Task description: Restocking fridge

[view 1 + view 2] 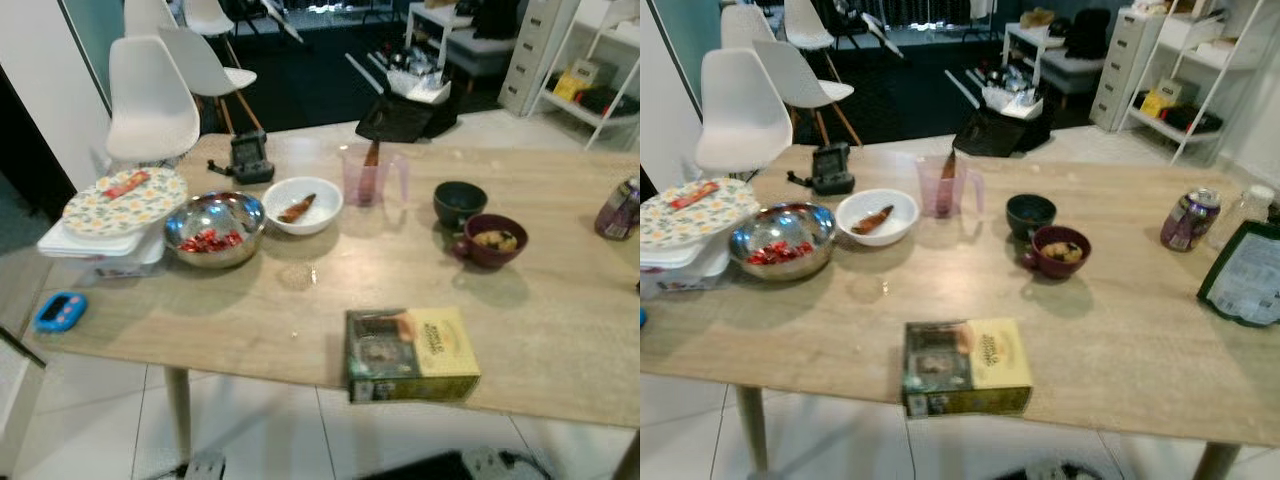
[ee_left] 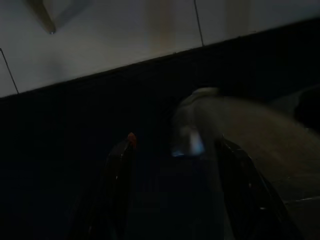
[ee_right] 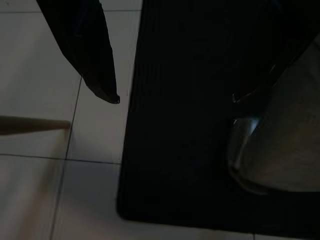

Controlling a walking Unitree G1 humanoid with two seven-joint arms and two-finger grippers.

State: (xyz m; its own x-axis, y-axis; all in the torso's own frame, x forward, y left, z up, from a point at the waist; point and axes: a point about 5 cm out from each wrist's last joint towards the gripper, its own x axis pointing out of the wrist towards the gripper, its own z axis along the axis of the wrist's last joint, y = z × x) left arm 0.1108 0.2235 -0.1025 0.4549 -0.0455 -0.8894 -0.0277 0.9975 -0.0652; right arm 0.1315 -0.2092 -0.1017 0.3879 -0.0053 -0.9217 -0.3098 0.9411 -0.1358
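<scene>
Restocking looks barely begun: the yellow box (image 1: 412, 354), bowls and soda can (image 1: 1189, 219) sit untouched on the table (image 1: 300, 320), while both grippers hang spread apart, empty.

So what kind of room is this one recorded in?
Probably a dining area in a lived-in home or studio: a wooden table set with food bowls, white chairs around it, storage shelves behind. Both grippers hang idle over the tiled floor.
</scene>
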